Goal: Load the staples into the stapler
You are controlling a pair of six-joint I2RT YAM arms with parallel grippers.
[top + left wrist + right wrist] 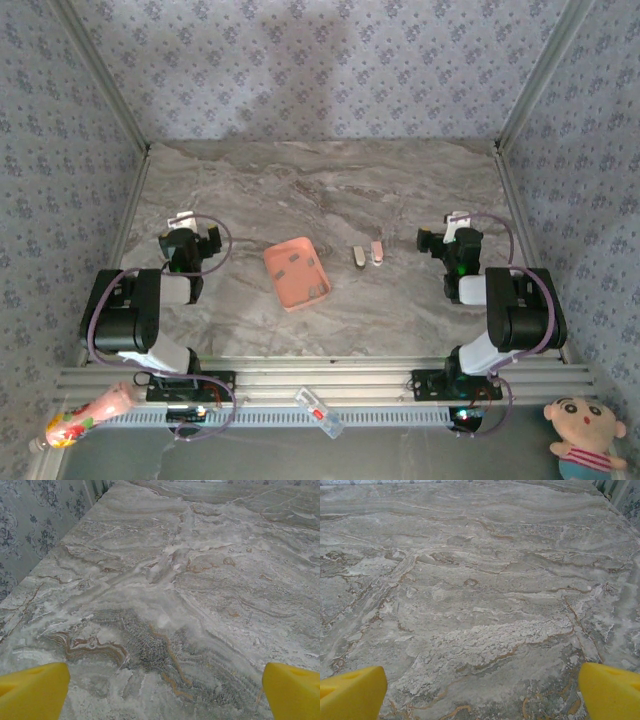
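A pink tray [298, 290] lies near the middle of the marble table, and several tiny dark slivers, the staples [289, 260], lie inside it. Just right of the tray sit two small staplers [358, 257], a grey one with a pink one [377, 252] beside it. My left gripper [207, 240] rests left of the tray, well apart from it. My right gripper [428, 240] rests right of the staplers. In the left wrist view the left gripper [165, 695] stands open over bare marble, its yellow fingertips [35, 690] far apart. The right gripper [482, 692] is likewise open, yellow fingertips [610, 690] spread, nothing between them.
Patterned walls with metal rails [115, 100] enclose the table on three sides. On the near rail lie a small clear box [318, 411], a colourful packet [85, 415] at the left and a plush doll [585, 438] at the right.
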